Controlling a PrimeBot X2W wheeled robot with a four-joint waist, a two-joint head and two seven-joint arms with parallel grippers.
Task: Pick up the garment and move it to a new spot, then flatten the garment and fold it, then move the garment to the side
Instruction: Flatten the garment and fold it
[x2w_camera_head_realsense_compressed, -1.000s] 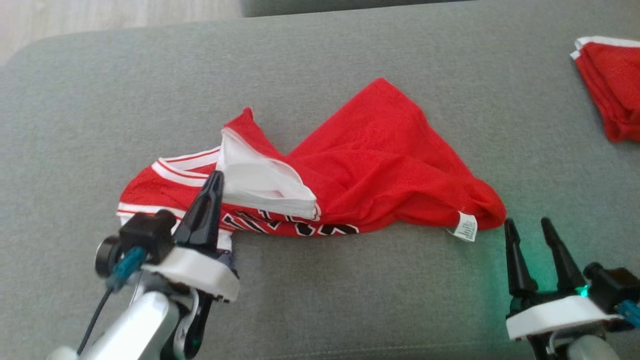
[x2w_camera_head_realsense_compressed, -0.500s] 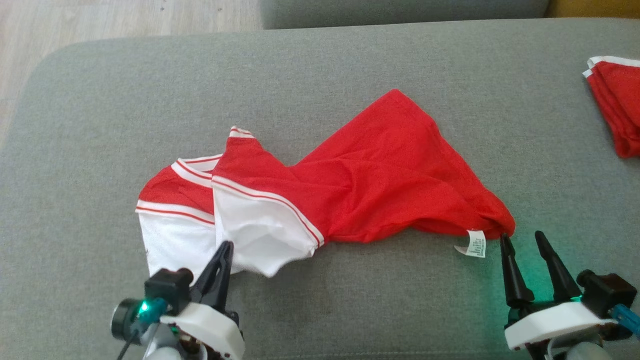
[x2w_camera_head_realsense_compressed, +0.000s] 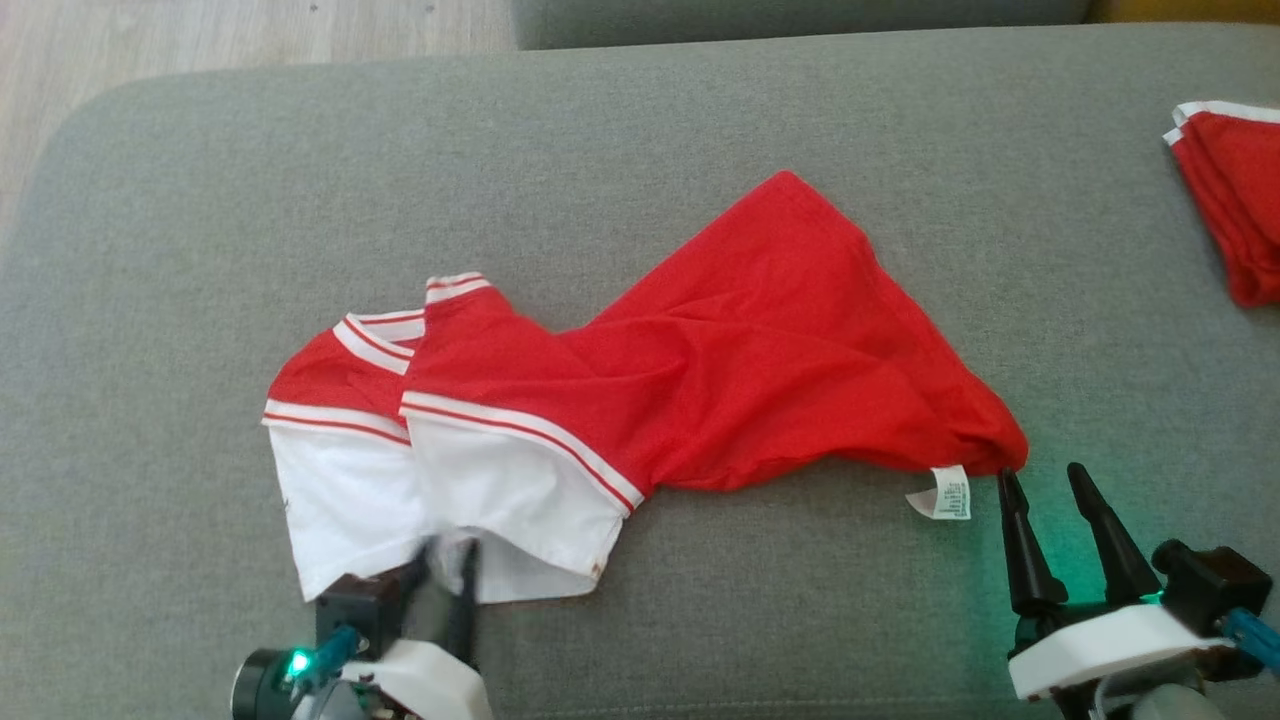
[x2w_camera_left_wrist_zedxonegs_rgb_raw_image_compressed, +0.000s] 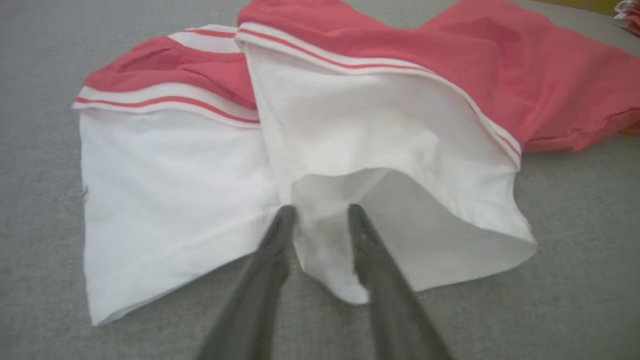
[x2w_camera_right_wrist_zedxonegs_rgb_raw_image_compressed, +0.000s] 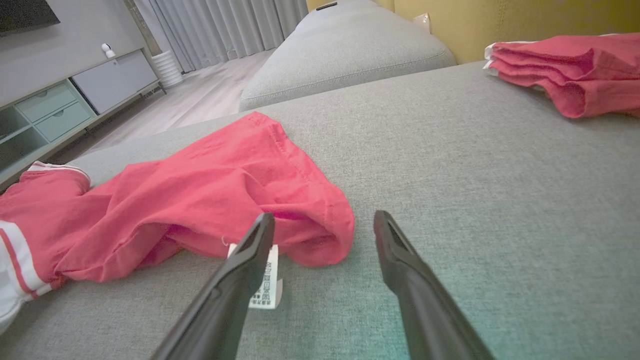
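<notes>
A red jersey (x2w_camera_right_wrist_zedxonegs_rgb_raw_image_compressed: 200, 210) with white, red-striped trim is seen lying rumpled on a grey sofa cushion (x2w_camera_right_wrist_zedxonegs_rgb_raw_image_compressed: 475, 175). The right gripper (x2w_camera_right_wrist_zedxonegs_rgb_raw_image_compressed: 324, 216) is held just before the jersey's bunched hem corner, with its jaws spread wide. A white care label (x2w_camera_right_wrist_zedxonegs_rgb_raw_image_compressed: 270, 290) is attached at that hem and is partly hidden by one jaw. Folded red garments (x2w_camera_right_wrist_zedxonegs_rgb_raw_image_compressed: 575, 75) are stacked well apart from the jersey, on the same cushion. Beyond the jersey, a second grey cushion (x2w_camera_right_wrist_zedxonegs_rgb_raw_image_compressed: 345, 50), a wooden floor (x2w_camera_right_wrist_zedxonegs_rgb_raw_image_compressed: 200, 100), grey curtains (x2w_camera_right_wrist_zedxonegs_rgb_raw_image_compressed: 220, 25) and a low cabinet (x2w_camera_right_wrist_zedxonegs_rgb_raw_image_compressed: 55, 115) can be made out.
</notes>
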